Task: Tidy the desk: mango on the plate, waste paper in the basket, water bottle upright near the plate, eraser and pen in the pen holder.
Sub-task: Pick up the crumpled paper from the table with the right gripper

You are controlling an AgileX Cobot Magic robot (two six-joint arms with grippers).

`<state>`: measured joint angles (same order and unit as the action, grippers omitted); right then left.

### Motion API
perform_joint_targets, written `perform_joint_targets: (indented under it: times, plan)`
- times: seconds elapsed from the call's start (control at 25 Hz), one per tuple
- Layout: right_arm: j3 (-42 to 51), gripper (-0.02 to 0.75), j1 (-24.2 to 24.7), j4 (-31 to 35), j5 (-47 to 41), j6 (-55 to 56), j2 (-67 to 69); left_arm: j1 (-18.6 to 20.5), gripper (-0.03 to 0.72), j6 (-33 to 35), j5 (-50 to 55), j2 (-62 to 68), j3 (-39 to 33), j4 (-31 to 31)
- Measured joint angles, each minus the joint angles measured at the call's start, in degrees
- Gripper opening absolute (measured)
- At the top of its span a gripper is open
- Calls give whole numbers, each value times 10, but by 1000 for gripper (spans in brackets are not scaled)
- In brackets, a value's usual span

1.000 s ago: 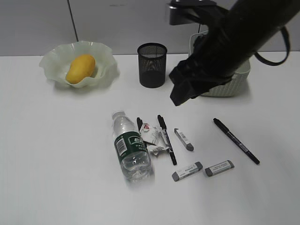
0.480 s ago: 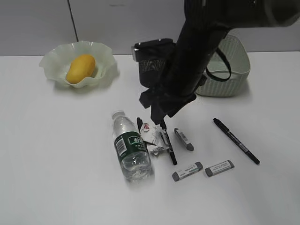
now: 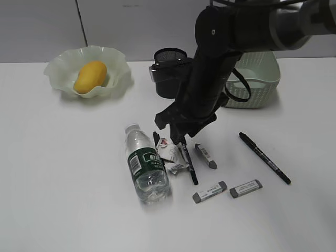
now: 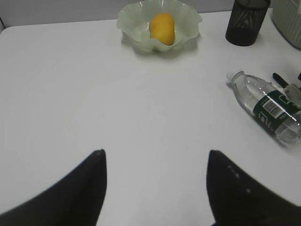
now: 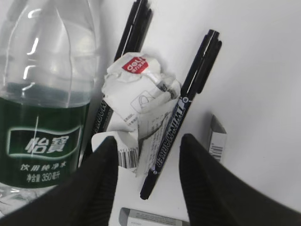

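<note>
The mango (image 3: 90, 76) lies in the wavy plate (image 3: 58, 68) at the back left. The water bottle (image 3: 147, 168) lies on its side on the desk (image 3: 63, 184). Beside it the waste paper (image 3: 169, 153) rests across a black pen (image 3: 189, 164). My right gripper (image 3: 176, 137) hangs open just above them; in the right wrist view its fingers straddle the paper's (image 5: 138, 101) near edge and the pen (image 5: 186, 103), gripping neither. The pen holder (image 3: 168, 58) is partly behind that arm. My left gripper (image 4: 156, 153) is open over bare desk, out of the exterior view.
The basket (image 3: 262, 84) stands at the back right behind the arm. A second pen (image 3: 264, 157) lies to the right, a third (image 3: 156, 137) pokes out from under the paper. Three erasers (image 3: 206, 156) (image 3: 209, 191) (image 3: 245, 188) lie near the front.
The right arm has swung from in front of the basket leftward and down, ending low over the paper and pen. Nothing on the desk has moved.
</note>
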<state>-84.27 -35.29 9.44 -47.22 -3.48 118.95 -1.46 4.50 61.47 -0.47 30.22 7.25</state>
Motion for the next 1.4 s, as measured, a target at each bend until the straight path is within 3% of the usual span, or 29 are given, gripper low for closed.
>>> perform_joint_targets:
  times: [0.72,0.88,1.08,1.4]
  plan:
    - [0,341,0,13,18,0,48,0,508,0,0,0,0,0]
    - [0,262,0,13,21,0,48,0,508,0,0,0,0,0]
    - [-1,32,0,14,21,0,48,0,508,0,0,0,0,0]
    - [-1,14,0,12,19,0,29,0,508,0,0,0,0,0]
